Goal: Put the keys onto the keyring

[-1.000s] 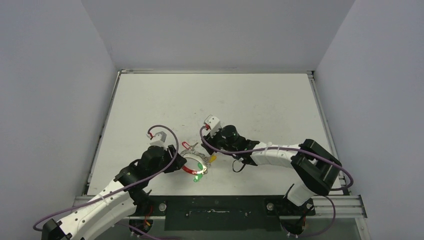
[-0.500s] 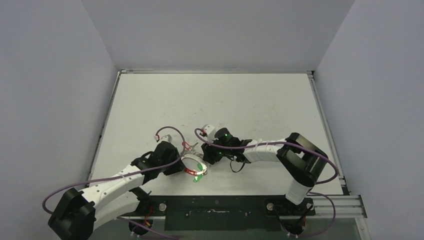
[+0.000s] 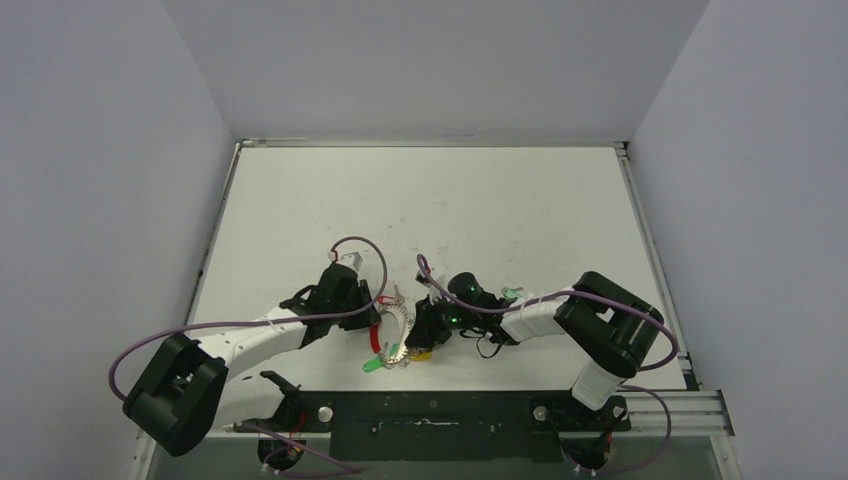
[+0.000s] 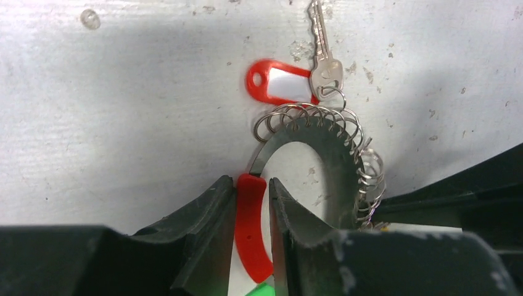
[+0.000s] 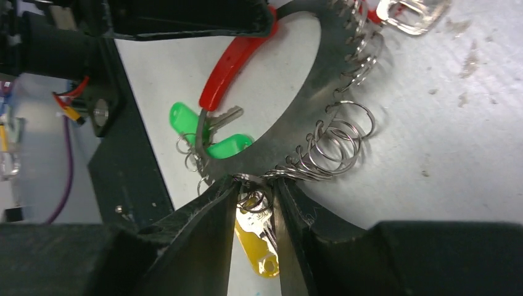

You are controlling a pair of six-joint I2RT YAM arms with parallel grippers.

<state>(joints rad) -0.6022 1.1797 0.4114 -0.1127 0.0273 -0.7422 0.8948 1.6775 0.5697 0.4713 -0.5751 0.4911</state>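
Note:
The keyring (image 3: 392, 330), a silvery band strung with small wire rings, is seen as an open oval between the two arms. My left gripper (image 4: 251, 185) is partly open around its red plastic segment (image 4: 250, 228). A red-tagged key (image 4: 277, 83) hangs from a small ring just beyond it. My right gripper (image 5: 254, 185) is partly open at the band's opposite side (image 5: 321, 80), with small rings and the yellow key (image 5: 259, 250) between its fingers. Two green keys (image 5: 185, 120) hang near the end of the red segment (image 5: 231, 61). From above, a green key (image 3: 371, 366) shows near the table's front.
The black front rail (image 3: 430, 415) lies just in front of the keyring. Purple cables loop over both wrists (image 3: 355, 250). The white table (image 3: 500, 200) stretches away beyond the arms, with grey walls on three sides.
Both grippers moved in and partly closed on the keyring from opposite sides. The ring, flat and round before, now appears as an open oval, and the green key has shifted with it.

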